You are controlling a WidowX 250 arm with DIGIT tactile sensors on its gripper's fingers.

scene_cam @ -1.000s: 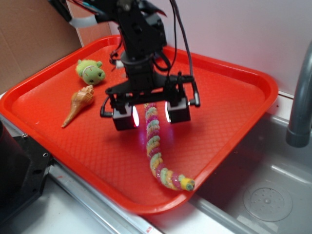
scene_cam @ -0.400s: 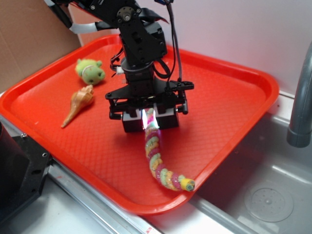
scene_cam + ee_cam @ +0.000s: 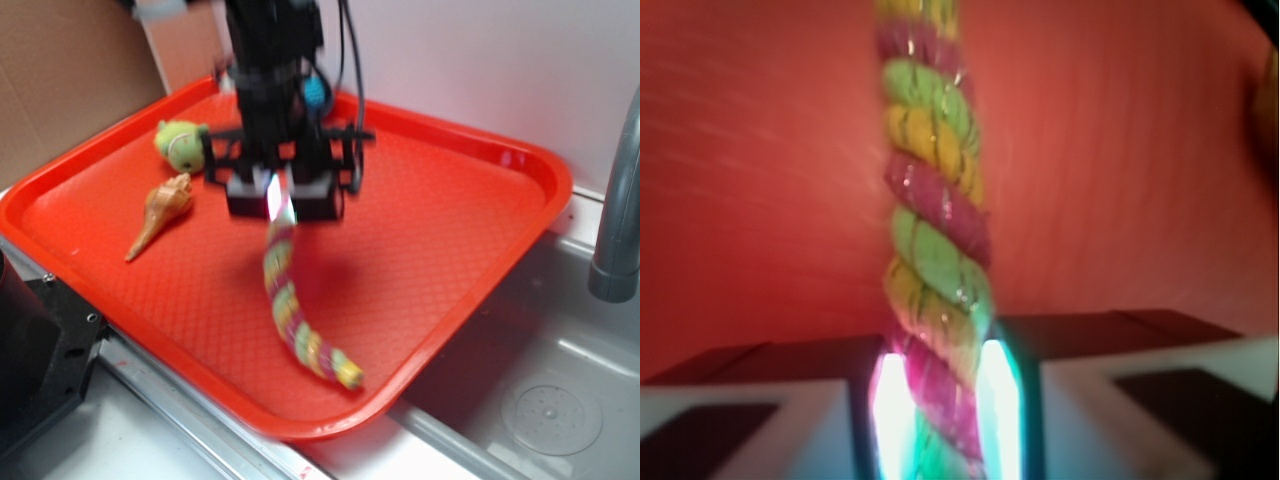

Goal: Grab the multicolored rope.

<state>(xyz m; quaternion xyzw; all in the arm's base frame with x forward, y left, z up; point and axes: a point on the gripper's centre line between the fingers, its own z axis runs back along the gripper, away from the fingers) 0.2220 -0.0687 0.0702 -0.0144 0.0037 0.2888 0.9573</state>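
Observation:
The multicolored rope (image 3: 288, 300) is a thick twisted rope with yellow, pink and pale green bands. My gripper (image 3: 278, 203) is shut on its upper end and holds that end above the red tray (image 3: 480, 250). The rope hangs down, and its lower end (image 3: 345, 375) rests near the tray's front rim. In the wrist view the rope (image 3: 935, 240) runs up from between my glowing pads (image 3: 890, 410), squeezed on both sides by my gripper (image 3: 940, 410). The arm is blurred.
An orange spiral seashell (image 3: 160, 212) and a green plush toy (image 3: 182, 142) lie on the tray's left part, just left of my gripper. A grey sink basin (image 3: 550, 400) and a faucet pipe (image 3: 618, 200) are to the right. A brown cardboard wall (image 3: 70, 80) stands at the left.
The jaws closed on the rope's upper end. The gripper then rose and shifted left and back, lifting that end and dragging the rope's lower end leftward.

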